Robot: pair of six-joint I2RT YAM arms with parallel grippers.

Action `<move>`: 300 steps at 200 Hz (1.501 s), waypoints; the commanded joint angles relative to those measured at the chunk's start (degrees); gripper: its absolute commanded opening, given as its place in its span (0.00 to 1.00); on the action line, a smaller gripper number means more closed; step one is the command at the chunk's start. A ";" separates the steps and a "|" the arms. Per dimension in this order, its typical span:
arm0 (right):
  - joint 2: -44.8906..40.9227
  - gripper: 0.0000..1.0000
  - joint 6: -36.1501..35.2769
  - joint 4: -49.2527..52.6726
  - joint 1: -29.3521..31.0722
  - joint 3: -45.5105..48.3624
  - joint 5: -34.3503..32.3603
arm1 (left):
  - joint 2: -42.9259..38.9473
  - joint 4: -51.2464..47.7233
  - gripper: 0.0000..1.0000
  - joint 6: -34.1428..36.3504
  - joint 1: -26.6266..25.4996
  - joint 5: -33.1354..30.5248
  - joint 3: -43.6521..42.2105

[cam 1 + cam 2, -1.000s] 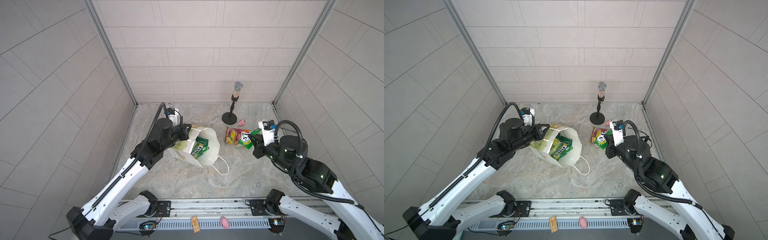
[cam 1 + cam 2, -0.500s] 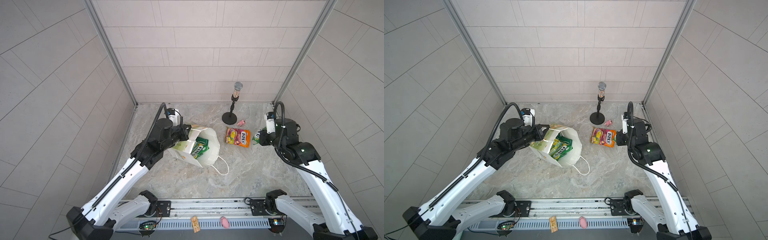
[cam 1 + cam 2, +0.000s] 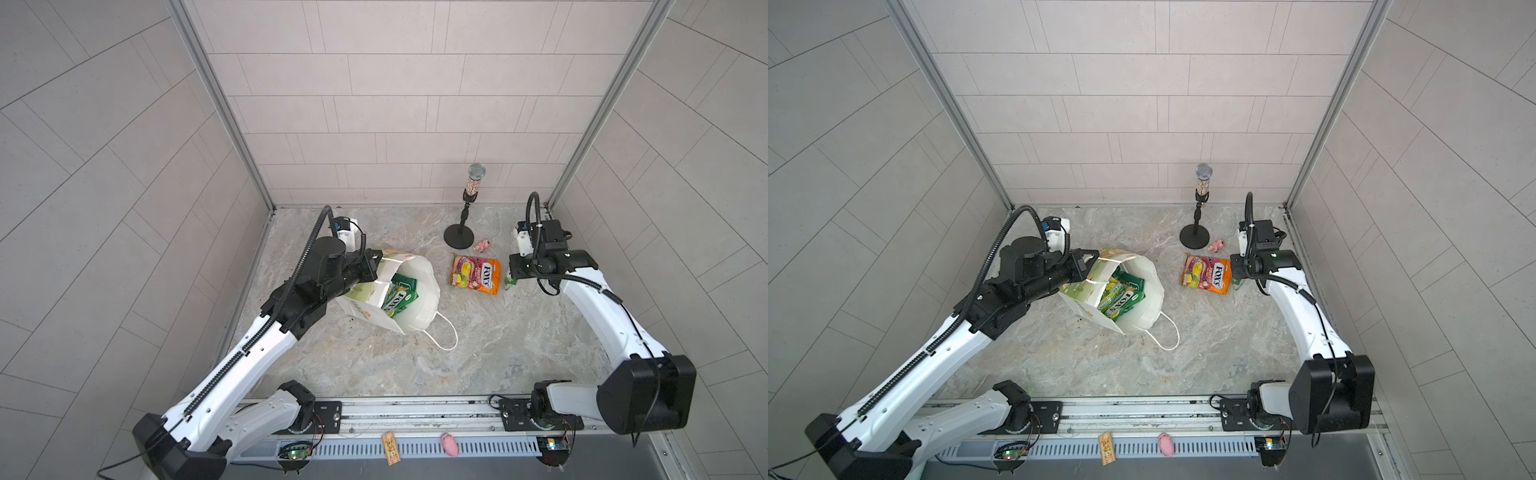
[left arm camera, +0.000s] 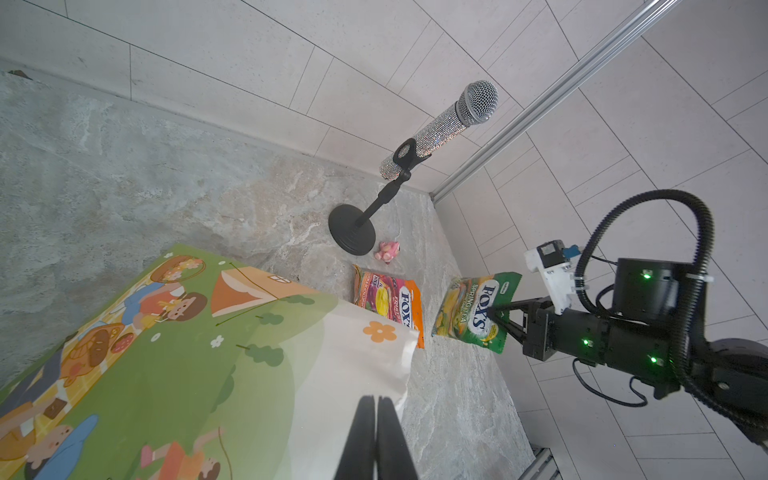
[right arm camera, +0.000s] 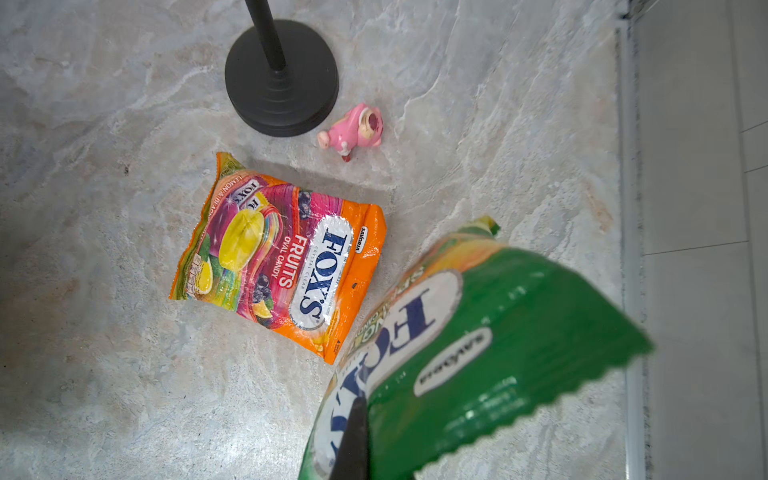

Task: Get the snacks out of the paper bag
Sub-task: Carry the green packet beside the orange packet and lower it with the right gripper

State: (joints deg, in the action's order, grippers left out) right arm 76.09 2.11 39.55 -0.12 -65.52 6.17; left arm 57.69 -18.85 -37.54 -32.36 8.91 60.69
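The white paper bag point(image 3: 419, 307) point(image 3: 1144, 305) leans open-mouthed on the stone floor, its picnic-print side filling the left wrist view point(image 4: 178, 357). My left gripper point(image 3: 372, 266) point(image 3: 1089, 266) point(image 4: 376, 400) is shut on the bag's rim. Green FOX'S snacks point(image 3: 400, 296) point(image 3: 1121, 296) show inside the bag. The orange-pink FOX'S bag point(image 3: 476, 275) point(image 3: 1206, 275) point(image 5: 282, 257) lies flat on the floor. Just beside it my right gripper point(image 3: 514, 275) point(image 3: 1235, 271) point(image 5: 360, 405) is shut on a green FOX'S packet point(image 4: 478, 309) point(image 5: 490, 345), held slightly above the floor; one finger is hidden behind the packet.
A glittery microphone on a black round-based stand point(image 3: 459, 237) point(image 5: 281, 79) stands at the back. A tiny pink toy figure point(image 3: 483, 246) point(image 5: 353, 129) lies next to the base. The right wall and its metal floor strip point(image 5: 627, 208) run close to the held packet.
My right arm has drawn back to the right with the green packet, uncovering the orange-pink bag. The left arm and paper bag have stayed still.
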 commanded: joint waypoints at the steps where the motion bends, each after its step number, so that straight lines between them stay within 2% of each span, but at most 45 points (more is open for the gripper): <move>1: 1.80 0.00 -2.12 -3.25 -2.67 -3.13 5.94 | -1.05 -0.57 0.00 0.97 -0.25 -0.12 -0.04; 23: 4.06 0.00 -1.73 -4.88 -5.81 -3.65 10.11 | -1.11 -1.02 0.00 1.24 -0.31 -0.29 0.25; 48: 7.45 0.00 -0.35 -7.04 -9.86 -4.23 19.71 | -1.11 -1.07 0.00 1.40 -0.25 -0.56 0.47; 83: 12.06 0.00 -1.53 -6.13 -12.28 -4.62 21.25 | -0.91 -1.29 0.00 1.50 -0.25 -0.48 0.96; 96: 13.21 0.00 -2.00 -4.96 -13.09 -4.87 20.09 | -0.74 -1.37 0.00 1.59 -0.25 -0.58 1.13; 165: 13.34 0.00 -1.27 -1.07 -13.53 -3.45 4.25 | -0.30 -1.54 0.00 1.58 -0.25 -0.87 1.63; 258: 11.90 0.00 2.14 -3.66 -13.58 4.21 -3.20 | -0.92 -1.63 0.00 1.33 -0.25 -0.91 0.85; 300: 12.72 0.00 2.70 -5.47 -13.62 5.15 -3.63 | -1.18 -1.63 0.00 1.24 -0.24 -0.96 0.63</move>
State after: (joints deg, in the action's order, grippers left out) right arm 89.45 4.27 35.09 -13.56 -60.29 4.67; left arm 57.54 -20.40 -37.01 -32.36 8.67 60.71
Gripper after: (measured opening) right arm 0.048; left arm 0.040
